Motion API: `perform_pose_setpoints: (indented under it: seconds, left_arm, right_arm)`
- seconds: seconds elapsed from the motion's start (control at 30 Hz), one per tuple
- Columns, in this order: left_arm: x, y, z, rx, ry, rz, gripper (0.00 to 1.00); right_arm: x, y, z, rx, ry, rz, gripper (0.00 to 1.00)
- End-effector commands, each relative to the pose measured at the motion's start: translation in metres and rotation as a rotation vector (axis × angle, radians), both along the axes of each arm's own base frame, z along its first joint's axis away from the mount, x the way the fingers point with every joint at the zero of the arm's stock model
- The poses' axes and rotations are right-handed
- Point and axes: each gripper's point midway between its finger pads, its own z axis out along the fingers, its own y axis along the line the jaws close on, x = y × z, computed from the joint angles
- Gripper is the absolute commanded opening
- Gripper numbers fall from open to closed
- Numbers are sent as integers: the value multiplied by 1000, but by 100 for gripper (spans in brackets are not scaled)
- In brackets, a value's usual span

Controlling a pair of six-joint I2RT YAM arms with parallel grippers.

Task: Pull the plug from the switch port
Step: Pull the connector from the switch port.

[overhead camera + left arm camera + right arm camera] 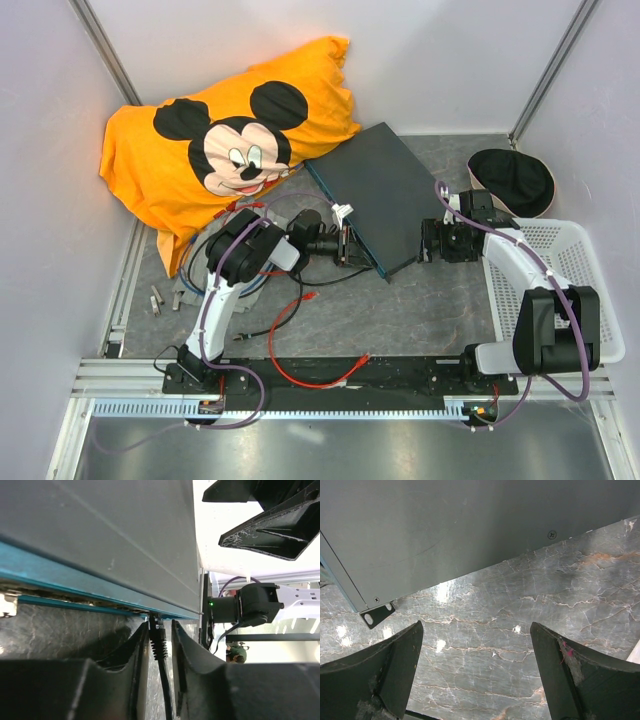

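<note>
The left wrist view alone shows the plug (158, 639) seated in the switch's (100, 535) teal face (75, 577). The left gripper (160, 625) straddles it, narrowly parted, with a sliver of gap on one side. From above, that gripper hides the plug. The right gripper (476, 635) is spread wide over bare worktop (520, 620) beside the switch's near edge. The switch lies flat mid-worktop, with an orange cushion (230, 140) beyond.
</note>
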Motion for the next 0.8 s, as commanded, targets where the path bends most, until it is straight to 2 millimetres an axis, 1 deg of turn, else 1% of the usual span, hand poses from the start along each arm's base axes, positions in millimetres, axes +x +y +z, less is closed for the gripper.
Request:
perform_pose_setpoints:
  seconds: [0.0, 0.03, 0.07, 0.13, 0.17, 0.23, 0.37, 0.47, 0.53, 0.6, 0.63, 0.67, 0.7, 0.73, 0.77]
  left_arm:
    - [-13, -12, -18, 36, -33, -17, 24]
    - [-10, -13, -19, 48, -38, 1, 22]
    - [-14, -15, -22, 69, -37, -5, 19]
    - [-10, -19, -19, 90, -63, 17, 13]
    - [-13, -20, -24, 119, -68, 12, 2]
    - [-9, -23, -20, 130, -90, 33, 2]
    - [-8, -28, -19, 139, -89, 7, 2]
    - [-11, -29, -18, 157, -72, -65, 1]
    - [-13, -27, -11, 146, -65, -92, 1]
    - [-7, -25, 2, 125, -72, -100, 1]
    - [-9, -23, 8, 106, -59, -118, 1]
    - [-4, -21, 16, 86, -64, -111, 2]
    - [-6, -17, 17, 72, -56, -111, 1]
    - [-5, -18, 29, 22, -43, -105, 1]
    - [-2, -15, 32, -1, -15, -96, 2]
  right_arm:
    - [13, -2, 6, -3, -37, -14, 97]
    - [14, -2, 6, -3, -37, -14, 97]
    - [14, -2, 6, -4, -36, -15, 97]
    - [13, -2, 5, -6, -31, -15, 97]
    - [14, -2, 5, -6, -33, -15, 97]
    - [13, -2, 4, -5, -28, -14, 97]
    - [15, -3, 2, -8, -25, -16, 97]
    - [15, -3, 0, -8, -19, -16, 97]
    - [15, -3, -1, -8, -16, -16, 97]
    - [16, -2, -1, -6, -16, -17, 97]
    - [16, -3, -1, -5, -18, -19, 97]
    - [16, -2, -2, -6, -18, -20, 97]
    - [17, -2, -1, -4, -25, -23, 97]
    - [17, -2, -2, 0, -24, -27, 98]
    - [17, -2, -3, -1, -22, -29, 97]
